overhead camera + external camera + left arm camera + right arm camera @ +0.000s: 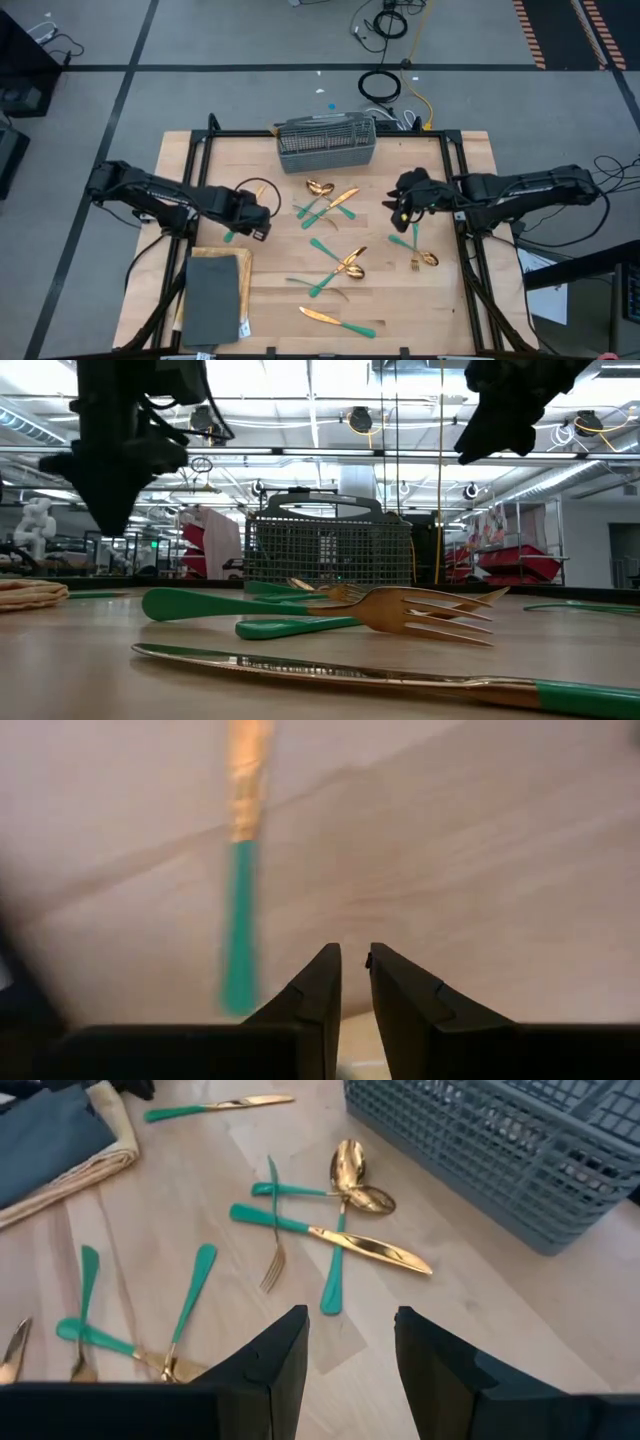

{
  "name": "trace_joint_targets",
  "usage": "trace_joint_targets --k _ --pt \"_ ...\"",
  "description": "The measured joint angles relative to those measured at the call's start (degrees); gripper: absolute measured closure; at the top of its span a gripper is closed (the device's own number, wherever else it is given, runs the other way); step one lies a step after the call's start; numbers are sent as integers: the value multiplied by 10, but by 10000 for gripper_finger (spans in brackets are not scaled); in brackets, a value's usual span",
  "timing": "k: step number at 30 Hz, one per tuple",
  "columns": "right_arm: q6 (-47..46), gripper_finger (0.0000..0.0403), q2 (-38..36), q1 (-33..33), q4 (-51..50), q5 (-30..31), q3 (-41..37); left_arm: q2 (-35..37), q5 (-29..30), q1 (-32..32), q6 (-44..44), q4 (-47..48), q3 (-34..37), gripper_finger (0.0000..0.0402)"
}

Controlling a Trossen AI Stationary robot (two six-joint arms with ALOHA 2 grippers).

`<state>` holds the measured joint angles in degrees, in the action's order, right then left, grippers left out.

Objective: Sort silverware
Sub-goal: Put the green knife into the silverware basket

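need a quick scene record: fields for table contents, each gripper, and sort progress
silverware: gold heads, teal handles, scattered loose on the table
basket: grey mesh, at the table's far edge; contents cannot be told
cloth: dark grey, on a tan tray, near-left corner
left gripper: above the table left of centre, narrow gap between fingers, nothing held; one utensil lies ahead of it
right gripper: open, empty, above the table on the right side
progress: most pieces still unsorted

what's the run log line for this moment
left claw: empty, nearly closed, above table | right claw: open, empty | silverware: scattered | basket: far edge
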<state>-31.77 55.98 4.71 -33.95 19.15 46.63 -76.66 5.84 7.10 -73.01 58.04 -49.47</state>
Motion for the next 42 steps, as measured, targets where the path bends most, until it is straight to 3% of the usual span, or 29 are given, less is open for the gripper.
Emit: trace_joint_targets --k 5,10,15,19,23,26,30,42 --pt "23 261 8 -1 15 1 0 0 -1 17 84 -59 6 338" --pt "36 253 9 -3 26 4 0 0 -15 18 106 -85 16 333" --pt "42 232 9 -3 25 4 0 0 6 29 70 -142 38 295" --pt "55 212 9 -3 25 5 0 -5 27 22 11 -64 43 273" --pt "66 200 9 -3 25 5 0 -8 -8 10 -2 31 43 270" --pt "76 197 9 -3 25 5 0 -8 -30 8 16 25 43 270" --pt "80 198 9 -3 25 5 0 -18 -13 7 33 25 45 270" --pt "76 195 9 -3 25 5 0 -31 -27 3 46 -28 114 270"
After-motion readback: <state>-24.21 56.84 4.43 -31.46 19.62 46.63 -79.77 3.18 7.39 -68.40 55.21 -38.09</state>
